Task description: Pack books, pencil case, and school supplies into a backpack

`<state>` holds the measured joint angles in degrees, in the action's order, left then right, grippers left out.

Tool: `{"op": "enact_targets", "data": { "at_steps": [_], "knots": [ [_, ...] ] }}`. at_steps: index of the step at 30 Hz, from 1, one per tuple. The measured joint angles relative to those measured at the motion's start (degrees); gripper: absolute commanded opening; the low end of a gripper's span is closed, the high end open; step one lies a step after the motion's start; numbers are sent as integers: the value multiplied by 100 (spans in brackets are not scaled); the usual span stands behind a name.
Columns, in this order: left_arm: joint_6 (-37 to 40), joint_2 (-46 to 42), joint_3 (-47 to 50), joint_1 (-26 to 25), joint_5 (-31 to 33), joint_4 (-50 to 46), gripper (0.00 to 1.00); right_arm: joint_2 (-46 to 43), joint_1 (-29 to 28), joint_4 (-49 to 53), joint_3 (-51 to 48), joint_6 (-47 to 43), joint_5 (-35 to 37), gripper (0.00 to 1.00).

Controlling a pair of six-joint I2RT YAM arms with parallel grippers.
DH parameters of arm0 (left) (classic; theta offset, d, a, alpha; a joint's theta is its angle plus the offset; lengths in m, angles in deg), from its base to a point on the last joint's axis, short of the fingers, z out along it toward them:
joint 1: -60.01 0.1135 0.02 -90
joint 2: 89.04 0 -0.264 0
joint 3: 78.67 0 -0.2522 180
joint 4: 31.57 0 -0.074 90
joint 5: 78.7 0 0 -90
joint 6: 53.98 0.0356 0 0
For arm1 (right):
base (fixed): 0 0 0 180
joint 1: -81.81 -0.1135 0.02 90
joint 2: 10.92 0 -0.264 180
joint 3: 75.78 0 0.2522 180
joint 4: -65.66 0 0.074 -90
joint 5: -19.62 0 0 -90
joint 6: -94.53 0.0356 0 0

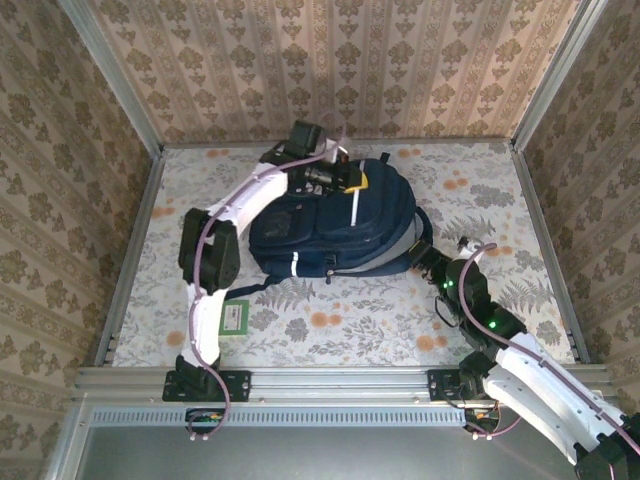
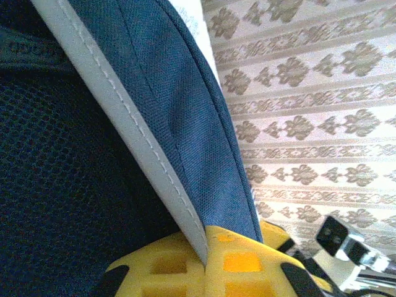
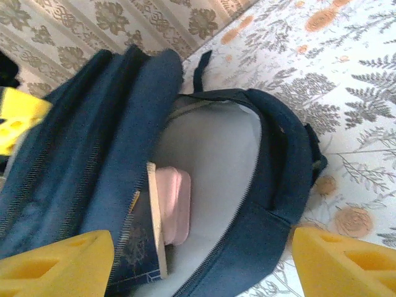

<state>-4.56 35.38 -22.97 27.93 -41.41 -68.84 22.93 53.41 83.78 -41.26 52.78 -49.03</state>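
– At the far end of the backpack [image 1: 330, 230], what is the left end effector [image 2: 206, 247] doing?
– It is pinched closed on the backpack's fabric. Its yellow fingers [image 2: 244, 263] sit almost together, and the pale grey edging of a navy panel runs down between them.
– And the right end effector [image 1: 428, 258]?
– That one is at the backpack's near right side, facing its mouth. Its jaws stand wide apart and it grips nothing. I cannot tell whether a finger brushes the fabric.
– How does the backpack look?
– It is dark navy with thin white stripes and lies flat on the floral bench [image 1: 500, 200]. In the right wrist view the main compartment gapes open and shows a pale grey lining.
– Is anything inside?
– A pale pink thing [image 3: 174, 204] rests against the lining. A navy book [image 3: 139, 247] with a cream edge stands on its edge just beside it, on the side toward the backpack's front panels.
– And outside the backpack?
– A green-and-white book [image 1: 233, 320] lies flat on the bench off the backpack's near left corner. It is apart from the backpack and close to the left arm.
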Motion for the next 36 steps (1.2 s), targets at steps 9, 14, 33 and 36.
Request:
{"op": "enact_targets", "data": {
  "at_steps": [9,14,33,36],
  "knots": [
    [-55,437,-372,-162,238,-68,51,-271,39,520,79,-328,-13,77],
    [328,-560,365,127,514,-326,56,-378,68,605,190,-654,-173,76],
    [426,-5729,6487,1353,3842,-2100,67,1744,-903,1272,1635,-1751,-1626,65],
    [282,-5803,6955,1353,4061,-2122,67,1882,-1025,1414,1700,-1770,-1576,65]
  ]
}}
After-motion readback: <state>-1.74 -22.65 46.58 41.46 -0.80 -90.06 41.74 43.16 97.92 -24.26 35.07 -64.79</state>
